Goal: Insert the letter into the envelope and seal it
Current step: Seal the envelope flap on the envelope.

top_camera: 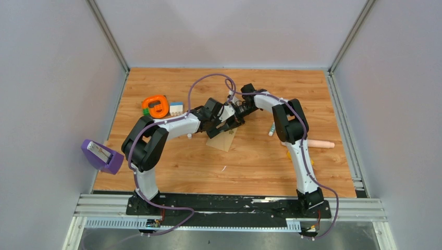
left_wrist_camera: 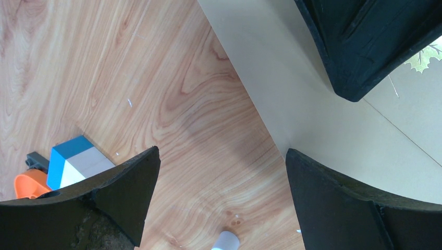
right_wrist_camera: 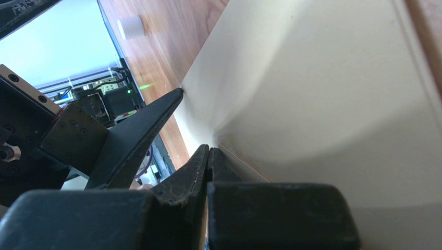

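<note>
Straddling the envelope (left_wrist_camera: pixel 312 104) edge, left fingers (left_wrist_camera: pixel 120 192) gape, right fingers (right_wrist_camera: pixel 193 172) closed.

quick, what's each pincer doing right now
left pincer: open, holding nothing
right pincer: closed, tips against the paper; whether it pinches it cannot be told
</note>
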You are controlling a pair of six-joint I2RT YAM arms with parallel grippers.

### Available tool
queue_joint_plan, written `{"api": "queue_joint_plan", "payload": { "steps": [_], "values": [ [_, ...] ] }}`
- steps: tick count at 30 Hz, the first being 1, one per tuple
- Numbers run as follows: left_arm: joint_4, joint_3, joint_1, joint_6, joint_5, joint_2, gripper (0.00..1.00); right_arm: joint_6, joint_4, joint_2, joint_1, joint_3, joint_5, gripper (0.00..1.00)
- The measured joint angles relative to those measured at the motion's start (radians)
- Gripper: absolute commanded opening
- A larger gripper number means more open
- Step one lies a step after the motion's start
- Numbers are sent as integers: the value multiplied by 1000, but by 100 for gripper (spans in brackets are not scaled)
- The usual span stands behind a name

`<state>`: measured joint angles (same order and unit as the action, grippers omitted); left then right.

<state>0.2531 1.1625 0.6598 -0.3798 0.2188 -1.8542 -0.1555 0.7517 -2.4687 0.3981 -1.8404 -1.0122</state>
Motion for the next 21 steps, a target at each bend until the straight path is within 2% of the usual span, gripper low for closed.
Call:
{"api": "queue_joint_plan", "payload": {
  "steps": [21],
  "values": [
    [23, 0, 0, 1, -3, 25, 100, 11, 0, 3, -2, 21, -18, 0]
  ]
}}
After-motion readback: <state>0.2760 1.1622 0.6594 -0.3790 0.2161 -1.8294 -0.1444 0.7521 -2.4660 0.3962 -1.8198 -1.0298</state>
